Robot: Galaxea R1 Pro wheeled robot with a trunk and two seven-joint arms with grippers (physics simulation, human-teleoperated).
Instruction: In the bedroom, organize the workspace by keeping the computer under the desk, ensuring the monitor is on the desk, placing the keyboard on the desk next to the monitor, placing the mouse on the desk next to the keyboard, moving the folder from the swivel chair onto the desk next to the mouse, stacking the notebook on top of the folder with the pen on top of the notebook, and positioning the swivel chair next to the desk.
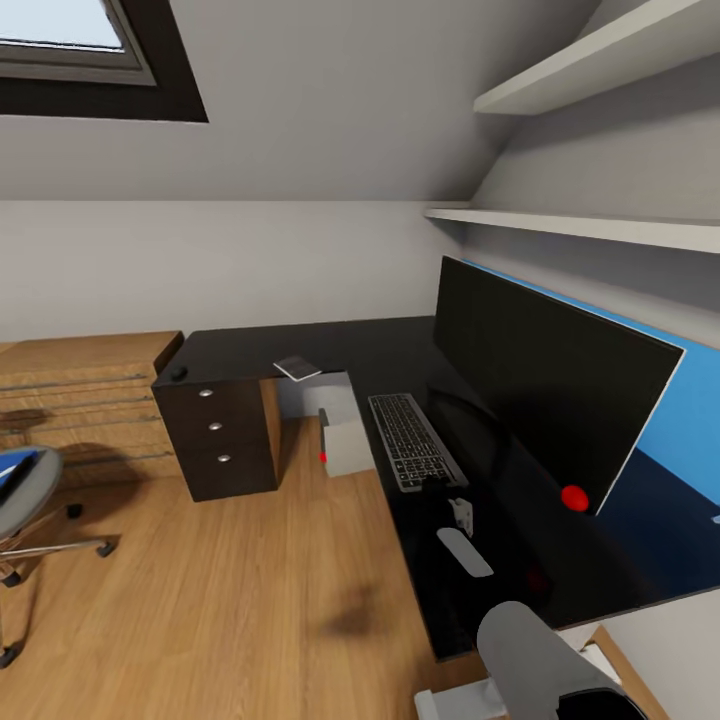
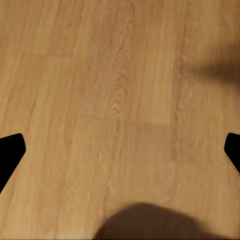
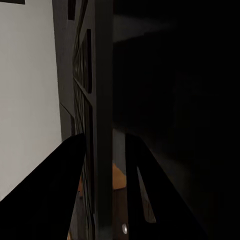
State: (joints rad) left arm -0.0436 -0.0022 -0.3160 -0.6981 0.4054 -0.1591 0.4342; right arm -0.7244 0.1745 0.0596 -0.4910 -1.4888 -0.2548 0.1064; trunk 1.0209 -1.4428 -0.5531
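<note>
My right gripper (image 3: 102, 190) pinches the near end of the keyboard (image 1: 415, 440) — to set it on the desk (image 1: 330, 350) beside the monitor (image 1: 540, 390); my left fingers (image 2: 11, 150) hang spread over floor.

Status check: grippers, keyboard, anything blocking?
Right gripper clamped on the keyboard edge, keyboard held above desk by monitor. Left gripper open, empty, over floor. Nothing in the way.

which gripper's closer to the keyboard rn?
Right. The right gripper sits at the keyboard, its fingers straddling the frame edge. The left gripper hangs open over bare floor, away from the desk.
</note>
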